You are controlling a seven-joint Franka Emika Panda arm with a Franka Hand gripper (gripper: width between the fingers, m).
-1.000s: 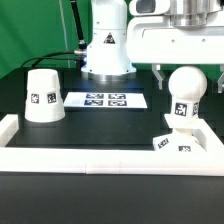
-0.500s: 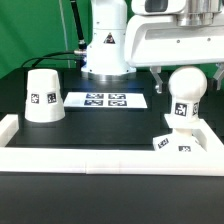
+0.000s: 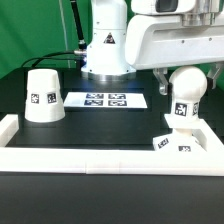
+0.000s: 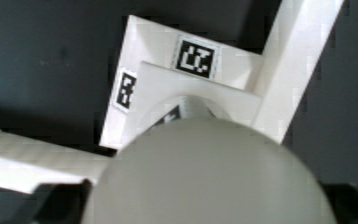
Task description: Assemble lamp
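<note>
The ball-topped bulb (image 3: 186, 92) stands upright on the small square base block (image 3: 176, 143) at the exterior view's right, against the corner of the rails. My gripper (image 3: 187, 78) hangs over the bulb, jaws closed on its ball. A finger (image 3: 160, 76) shows on each side of the ball. The cone-shaped shade (image 3: 42, 95) stands on the black table at the exterior view's left. In the wrist view the bulb's ball (image 4: 202, 165) fills the space between my gripper's fingers (image 4: 51, 205), with the tagged base block (image 4: 179, 62) beyond it.
The marker board (image 3: 105, 100) lies flat at the table's middle back. White border rails (image 3: 100, 161) run along the front and sides; one also shows in the wrist view (image 4: 311, 50). The arm's white base (image 3: 106, 45) stands behind the board.
My gripper has closed a little over the bulb. The bulb, base block and shade have not moved.
</note>
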